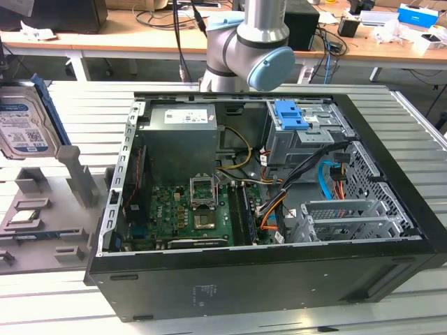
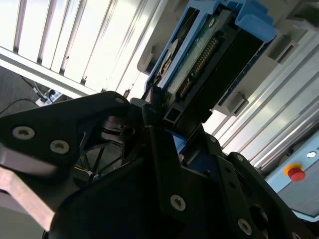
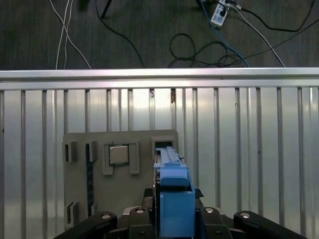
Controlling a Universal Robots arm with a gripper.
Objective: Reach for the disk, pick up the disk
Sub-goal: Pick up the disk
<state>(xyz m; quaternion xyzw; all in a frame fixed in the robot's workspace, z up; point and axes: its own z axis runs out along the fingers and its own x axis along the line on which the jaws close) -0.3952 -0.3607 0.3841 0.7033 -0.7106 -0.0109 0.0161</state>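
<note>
The pincer (image 3: 172,215) is clamped on the disk (image 3: 174,186) (held on edge, between its fingers) above the grey tray (image 3: 124,196).

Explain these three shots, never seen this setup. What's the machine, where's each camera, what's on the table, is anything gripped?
The grey-and-blue machine is a robot arm. The exterior view comes from a camera off the arm, looking over a slatted metal table. On it lies an open computer case, and at the exterior view's left a grey holder tray with a small square chip. The two wrist views come from cameras riding on the arm, so its black jaws sit in the foreground. Both show the jaws closed around the disk, a hard drive with blue side rails. In the exterior view it is upright above the tray, so it looks lifted.
</note>
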